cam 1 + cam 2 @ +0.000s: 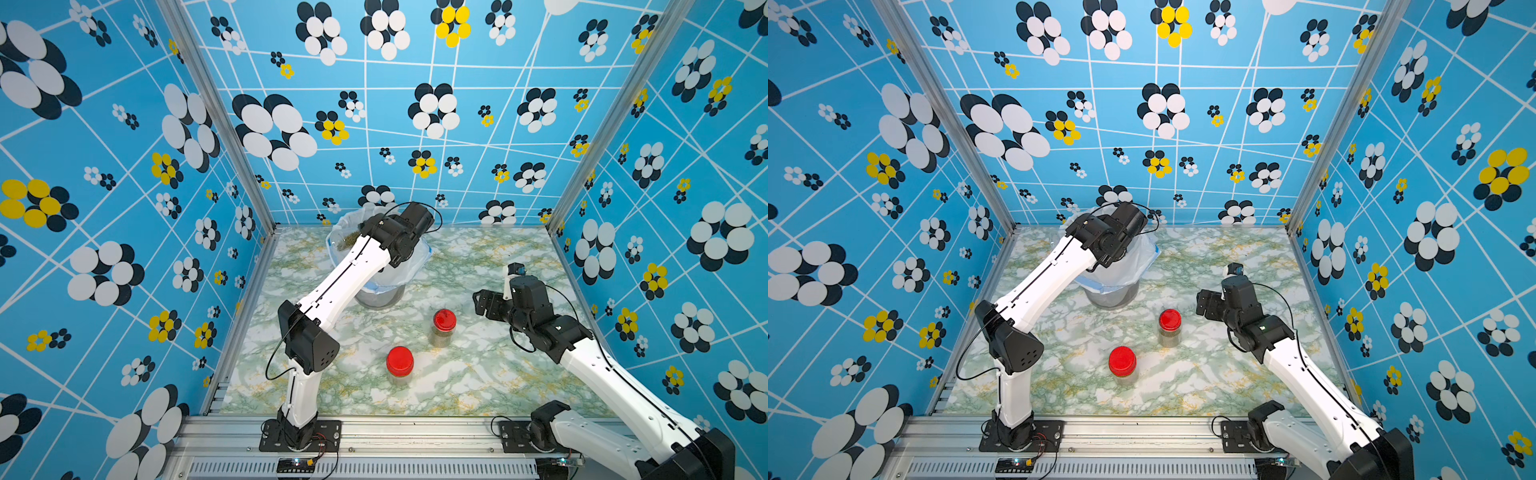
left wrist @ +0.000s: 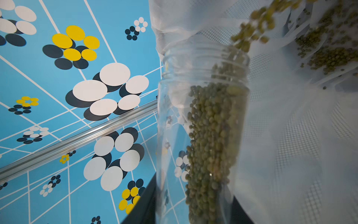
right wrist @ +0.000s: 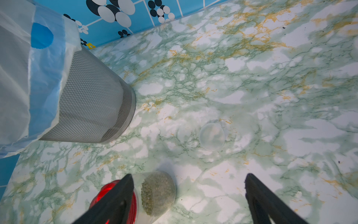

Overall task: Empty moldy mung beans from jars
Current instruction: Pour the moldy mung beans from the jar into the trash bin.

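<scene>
Left gripper (image 2: 193, 205): jaws clamped tight on the tall jar (image 2: 203, 120). The dark fingers (image 2: 144, 207) sit either side of its body, at the end away from the mouth. The jar is uncapped and tipped, with its threaded mouth pointing away from the jaws into the bag (image 2: 290, 135).

Mung beans (image 2: 211, 139) are packed along the low side of the jar, from between the jaws up to the neck. A blurred stream spills past the mouth, and a loose heap lies on the bag folds beyond it. In both top views the left wrist hangs over the bin (image 1: 380, 297) (image 1: 1113, 297). In a top view, mung beans (image 1: 349, 240) show in the jar just beside the wrist.

Right gripper (image 3: 189, 175): jaws wide open, gripping nothing, bare table (image 3: 271, 97) showing between them.
- Red-lid jar A (image 3: 158, 192) stands on the table below, just inside one finger (image 3: 120, 197), which hides part of its red lid. Can't see any contact. Beans are visible through its wall.
- Clear disc (image 3: 212, 134) lies flat on the table, out ahead of the jaws and roughly midway between them.
- The bin is ahead too, off to the side of the finger that covers jar A.

In both top views the right gripper (image 1: 482, 303) (image 1: 1204, 301) hangs above the table near jar A (image 1: 444, 328) (image 1: 1170, 326), apart from it. Red-lid jar B (image 1: 400, 365) (image 1: 1122, 365) stands upright further out from the right jaws, on the far side of jar A, well apart from the left jaws. Both jars are capped.
</scene>
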`<move>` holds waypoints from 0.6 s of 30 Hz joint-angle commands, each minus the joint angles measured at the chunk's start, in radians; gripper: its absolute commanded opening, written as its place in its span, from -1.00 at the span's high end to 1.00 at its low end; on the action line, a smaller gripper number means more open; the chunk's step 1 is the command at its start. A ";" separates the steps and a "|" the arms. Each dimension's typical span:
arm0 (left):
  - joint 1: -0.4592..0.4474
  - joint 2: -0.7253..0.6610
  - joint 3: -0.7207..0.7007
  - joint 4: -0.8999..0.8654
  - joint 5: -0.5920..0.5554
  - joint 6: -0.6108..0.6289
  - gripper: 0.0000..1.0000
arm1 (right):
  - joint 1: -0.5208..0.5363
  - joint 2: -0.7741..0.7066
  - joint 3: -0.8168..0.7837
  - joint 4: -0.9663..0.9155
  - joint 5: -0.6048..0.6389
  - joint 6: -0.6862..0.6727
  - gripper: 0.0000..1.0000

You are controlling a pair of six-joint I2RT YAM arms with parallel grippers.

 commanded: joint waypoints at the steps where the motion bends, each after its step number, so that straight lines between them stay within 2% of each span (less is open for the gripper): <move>1: -0.009 -0.038 -0.015 -0.007 -0.024 0.002 0.61 | -0.004 -0.008 -0.015 0.013 -0.004 0.007 -0.84; 18: -0.045 -0.049 -0.088 0.105 -0.142 0.119 0.63 | -0.004 -0.019 -0.027 0.010 -0.002 0.006 -0.84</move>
